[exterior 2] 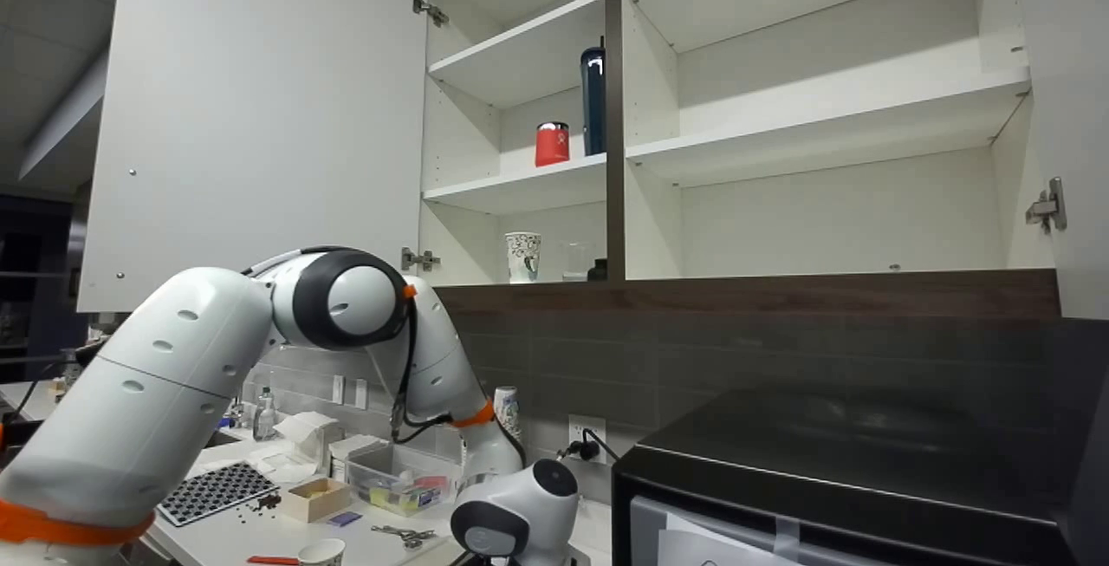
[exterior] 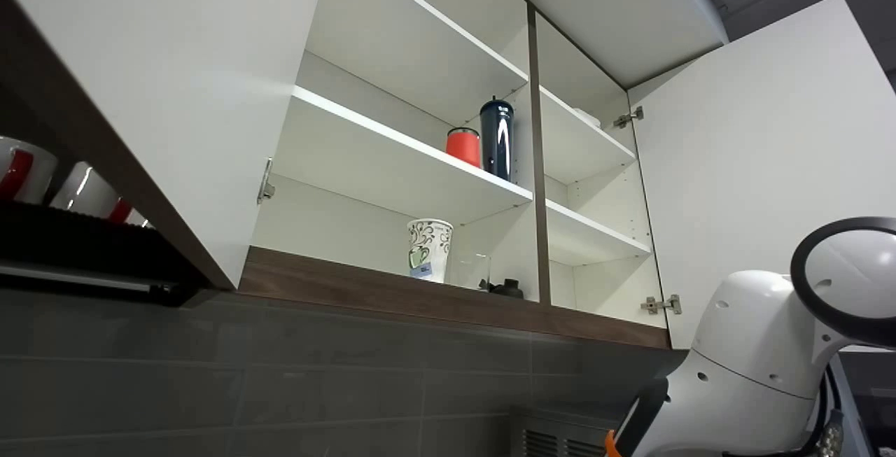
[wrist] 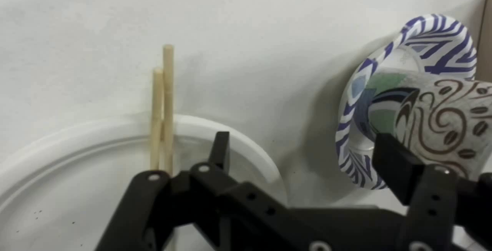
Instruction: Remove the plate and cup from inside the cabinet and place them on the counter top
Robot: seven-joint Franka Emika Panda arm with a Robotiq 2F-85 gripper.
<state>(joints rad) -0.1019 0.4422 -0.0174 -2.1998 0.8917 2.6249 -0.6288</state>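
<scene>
hovering over the bench [exterior 2: 234, 540], the gripper [wrist: 307, 155] is released, fingers [wrist: 398, 170] well apart! beyond one of them, in the wrist view, sits the striped dish [wrist: 358, 86], a swirl cup [wrist: 442, 116] rising from it, upright or leaning i can't tell; nor can i tell which bench edge is nearest. alongside, a white plate [wrist: 57, 189], two sticks [wrist: 168, 97] crossing its rim. up above the bench's back edge, in both exterior views, a printed cup [exterior: 430, 250] stands low in the cabinet [exterior: 378, 294]; a dark tray [exterior 2: 217, 492] lies by the front edge.
</scene>
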